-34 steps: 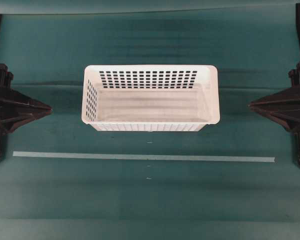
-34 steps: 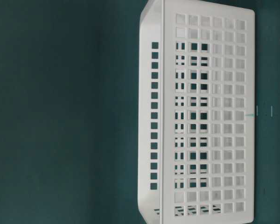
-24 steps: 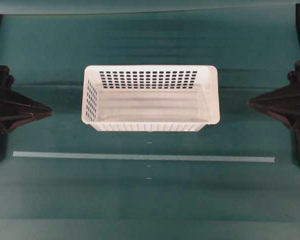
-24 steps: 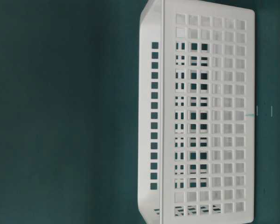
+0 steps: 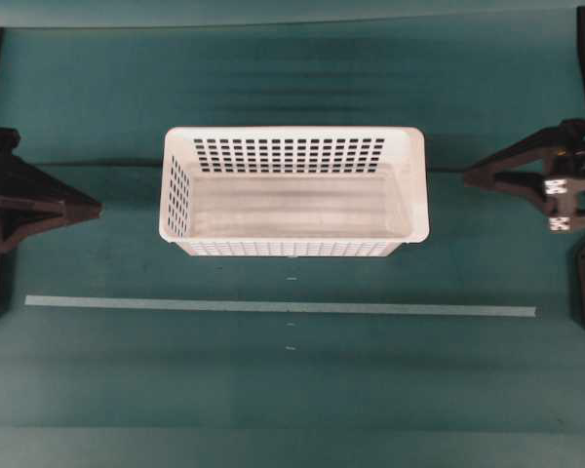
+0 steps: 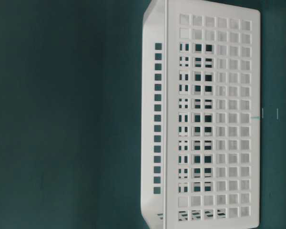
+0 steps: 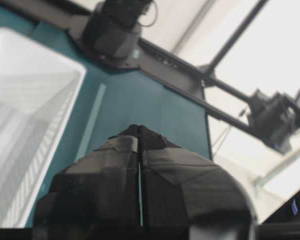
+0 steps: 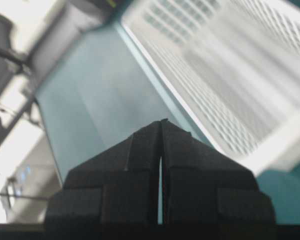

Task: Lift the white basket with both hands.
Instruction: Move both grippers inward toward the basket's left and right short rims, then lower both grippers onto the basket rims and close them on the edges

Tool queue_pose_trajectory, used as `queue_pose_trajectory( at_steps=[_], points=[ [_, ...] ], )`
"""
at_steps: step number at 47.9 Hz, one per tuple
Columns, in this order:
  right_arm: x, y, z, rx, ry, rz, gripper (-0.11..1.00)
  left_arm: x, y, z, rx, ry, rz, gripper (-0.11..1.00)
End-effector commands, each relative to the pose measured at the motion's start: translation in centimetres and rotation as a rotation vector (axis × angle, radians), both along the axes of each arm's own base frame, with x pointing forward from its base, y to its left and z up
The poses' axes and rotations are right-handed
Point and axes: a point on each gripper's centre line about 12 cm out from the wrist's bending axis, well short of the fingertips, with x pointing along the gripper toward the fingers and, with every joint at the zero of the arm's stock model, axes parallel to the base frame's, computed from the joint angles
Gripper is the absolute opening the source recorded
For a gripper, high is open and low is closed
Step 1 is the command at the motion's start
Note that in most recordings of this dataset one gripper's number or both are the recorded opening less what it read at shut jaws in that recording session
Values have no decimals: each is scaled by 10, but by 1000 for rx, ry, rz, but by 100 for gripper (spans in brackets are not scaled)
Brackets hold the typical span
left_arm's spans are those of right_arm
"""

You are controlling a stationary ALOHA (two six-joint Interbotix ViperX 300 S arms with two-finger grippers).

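White basket point(image 5: 294, 191) sits between closed left tool point(image 5: 96, 207) and right tool point(image 5: 468, 176)

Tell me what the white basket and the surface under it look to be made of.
White basket: seemingly moulded plastic with a smooth, faintly glossy finish, judging by its rounded rim and even grids of rectangular holes.
Table surface: a matte teal covering, perhaps felt or a mat, with no glare; a pale strip of tape crosses it.
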Motion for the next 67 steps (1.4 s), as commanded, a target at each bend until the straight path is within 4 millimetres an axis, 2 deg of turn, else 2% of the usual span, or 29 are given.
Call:
queue_pose_trajectory(
  at_steps=[1, 8, 13, 21, 36, 47, 59, 67],
  points=[
    [9, -7, 3, 50, 63, -28, 0, 3, 7, 14, -107, -11, 40, -5],
    [16, -19, -4, 141, 181, -85, 0, 3, 24, 5, -346, 107, 158, -5],
    [18, -29, -15, 213, 279, -135, 0, 4, 35, 4, -435, 160, 235, -5],
    [23, -42, -24, 306, 408, -198, 0, 11, 53, 0, -476, 274, 337, -5],
    [39, -62, -33, 310, 694, -235, 0, 40, 65, -43, -597, 676, 476, -5],
    [50, -73, -38, 318, 920, -259, 0, 59, 71, -49, -593, 783, 501, -5],
    [70, -76, -48, 303, 918, -243, 1, 65, 72, -51, -593, 826, 509, -5],
    [74, -74, -50, 278, 864, -233, 3, 65, 72, -51, -598, 825, 512, -2]
  ],
)
